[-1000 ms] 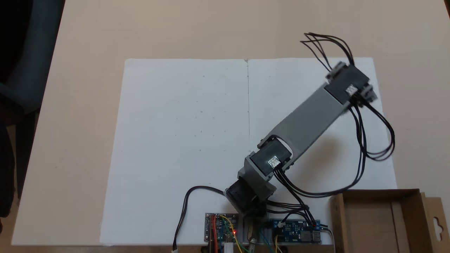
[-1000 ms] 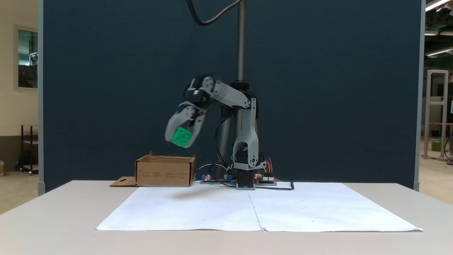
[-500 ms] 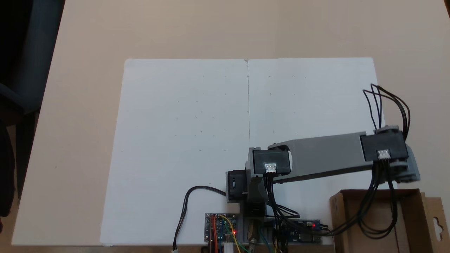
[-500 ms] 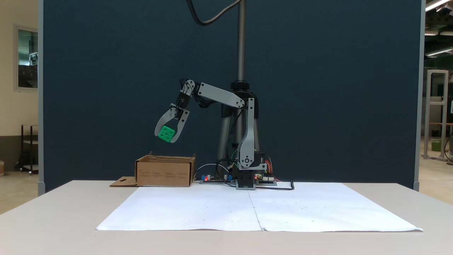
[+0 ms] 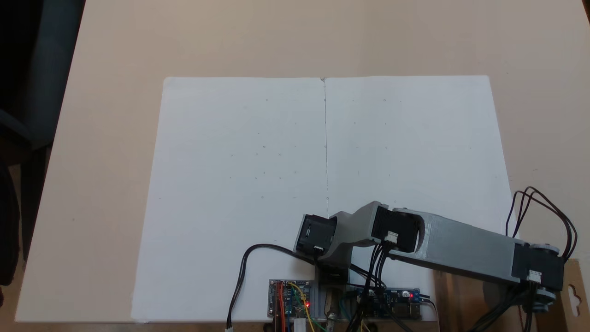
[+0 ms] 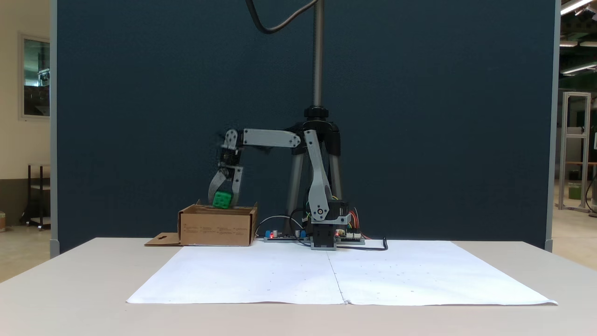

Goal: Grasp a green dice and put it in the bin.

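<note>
Between the fingers of the gripper (image 6: pixel 223 199), the green dice (image 6: pixel 222 199) was clamped just above the open bin (image 6: pixel 217 227), so grasp and carry looked done and only the release remained.

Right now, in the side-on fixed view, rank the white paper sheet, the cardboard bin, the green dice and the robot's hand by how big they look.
1. White paper sheet, though it lies nearest the camera.
2. Bin.
3. Hand, shut on the dice just above the bin's rim.
4. Green dice.
</note>
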You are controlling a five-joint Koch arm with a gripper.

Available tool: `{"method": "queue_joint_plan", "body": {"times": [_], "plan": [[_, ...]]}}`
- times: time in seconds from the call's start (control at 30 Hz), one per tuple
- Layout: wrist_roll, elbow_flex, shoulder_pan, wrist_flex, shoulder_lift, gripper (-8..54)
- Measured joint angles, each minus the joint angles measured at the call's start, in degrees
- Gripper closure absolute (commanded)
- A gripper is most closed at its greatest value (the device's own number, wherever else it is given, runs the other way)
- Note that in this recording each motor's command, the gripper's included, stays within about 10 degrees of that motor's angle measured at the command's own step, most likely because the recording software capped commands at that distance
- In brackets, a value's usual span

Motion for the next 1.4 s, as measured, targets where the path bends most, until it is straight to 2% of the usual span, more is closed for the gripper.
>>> {"method": "queue_joint_plan", "body": {"times": [0.07,0.1,0.17,0.27,0.6,0.73,0.83,1.0,1.03,1.07,1.4], "plan": [[-0.5,0.0,0.4,-0.7,-1.2,33.6],[-0.5,0.0,0.4,-0.8,-1.6,31.4],[-0.5,0.0,0.6,-0.8,-2.0,16.3],[-0.5,1.1,0.7,-0.9,-2.5,7.9],[-0.5,2.5,-0.8,-0.9,-2.0,7.0],[2.5,2.4,-2.4,-6.2,3.2,7.0],[13.9,-6.9,-11.2,-7.5,6.1,7.0],[20.7,-7.8,-28.7,-12.0,10.2,6.1],[21.0,-7.8,-30.5,-12.6,10.5,2.0],[21.0,-7.9,-33.0,-12.8,10.7,0.7],[21.4,-7.8,-62.8,-13.2,10.8,0.5]]}}
